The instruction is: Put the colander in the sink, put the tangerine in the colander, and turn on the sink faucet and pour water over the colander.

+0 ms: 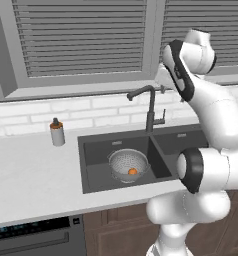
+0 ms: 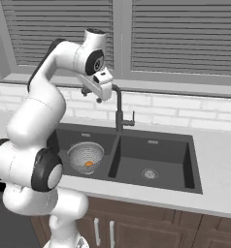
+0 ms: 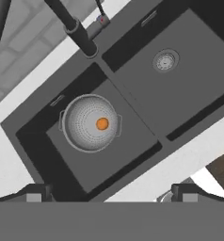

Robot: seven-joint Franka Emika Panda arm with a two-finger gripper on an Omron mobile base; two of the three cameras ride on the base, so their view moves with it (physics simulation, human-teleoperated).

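Turning on the sink faucet [image 2: 119, 109] is judged the step in hand: its small side lever [image 2: 132, 122] should be approached squarely and nudged gently, with the spout left over the left basin. The gripper [image 2: 90, 95] is raised beside the spout, fingers spread wide and empty. One colander [image 3: 90, 123] sits in the sink [image 3: 132, 108], one tangerine [image 3: 102, 124] inside it. One bottle [image 1: 57, 132] stands on the bench [image 1: 31, 175].

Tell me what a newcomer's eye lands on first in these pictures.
The bright tangerine sits in the silvery colander, which rests in the left basin of the dark sink. Behind the divider between the basins rises the gooseneck faucet, and the open gripper hangs high near its spout.
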